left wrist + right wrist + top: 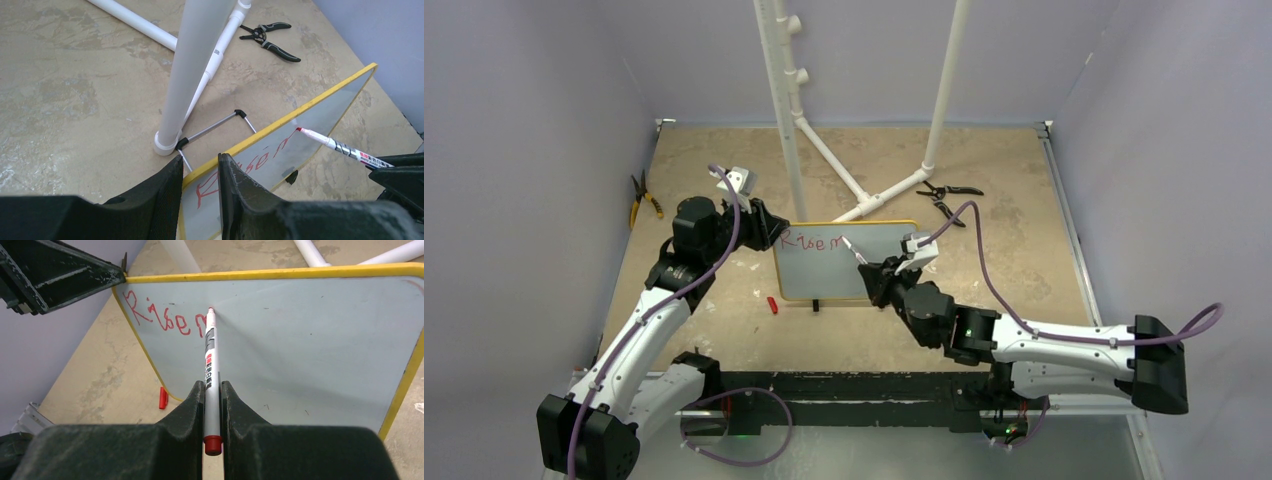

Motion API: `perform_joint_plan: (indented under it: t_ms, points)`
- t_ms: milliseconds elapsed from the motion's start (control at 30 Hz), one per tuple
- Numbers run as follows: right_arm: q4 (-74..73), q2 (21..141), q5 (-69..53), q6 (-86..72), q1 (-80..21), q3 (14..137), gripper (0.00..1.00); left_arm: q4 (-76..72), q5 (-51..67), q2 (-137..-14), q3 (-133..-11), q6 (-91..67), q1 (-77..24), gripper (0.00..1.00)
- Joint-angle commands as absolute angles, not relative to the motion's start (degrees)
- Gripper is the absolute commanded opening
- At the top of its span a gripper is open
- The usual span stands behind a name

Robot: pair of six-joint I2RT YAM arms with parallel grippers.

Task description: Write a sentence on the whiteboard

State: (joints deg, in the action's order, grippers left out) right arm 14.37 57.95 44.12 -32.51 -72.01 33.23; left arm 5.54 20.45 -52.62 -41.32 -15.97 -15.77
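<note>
**Right gripper fingers clamped on marker, tip on whiteboard**

Right gripper (212, 386) is being seen at the bottom of the right wrist frame, closed on the marker (210, 352). Its barrel is being pinched between both fingers, with the red rear end sticking out below them. Marker tip is being pressed against the whiteboard (310, 355), touching just right of the last red letter. The sentence (160, 320) is being shown as one short red line, roughly "Risem", in the upper left of the board face; the last letters are hard to read.

Whiteboard is standing upright on the table (1024, 230) near the centre of the top frame, between the two grippers. A yellow frame is running around it and a black foot (816, 304) is showing under its lower edge. Left gripper (200, 165) is being closed on the board's upper left corner: in the left wrist frame the yellow edge is running between the two fingers, one behind the board and one in front. A wire stand (215, 125) is being seen behind the board, next to the base of the white pipe frame (192, 70).

Small red cap (772, 305) is lying on the table just beside the board's lower left corner. Black pliers (949, 192) are lying at upper right of the top frame, beyond the board. Yellow-handled pliers (642, 200) are lying at far left by the wall, well apart from the board.
</note>
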Motion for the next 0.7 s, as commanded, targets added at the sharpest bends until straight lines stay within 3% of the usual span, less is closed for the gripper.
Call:
perform_joint_plan:
  t_ms: [0, 667]
  points:
    - [16.99, 54.95, 45.8, -30.62, -71.71, 31.83, 0.0, 5.94, 22.01, -52.67, -40.54, -16.7, -15.73, 0.29]
    - [13.15, 57.27, 44.91, -32.26, -71.72, 32.55, 0.0, 5.91, 21.81, -52.91, -40.53, -16.79, -15.73, 0.29]
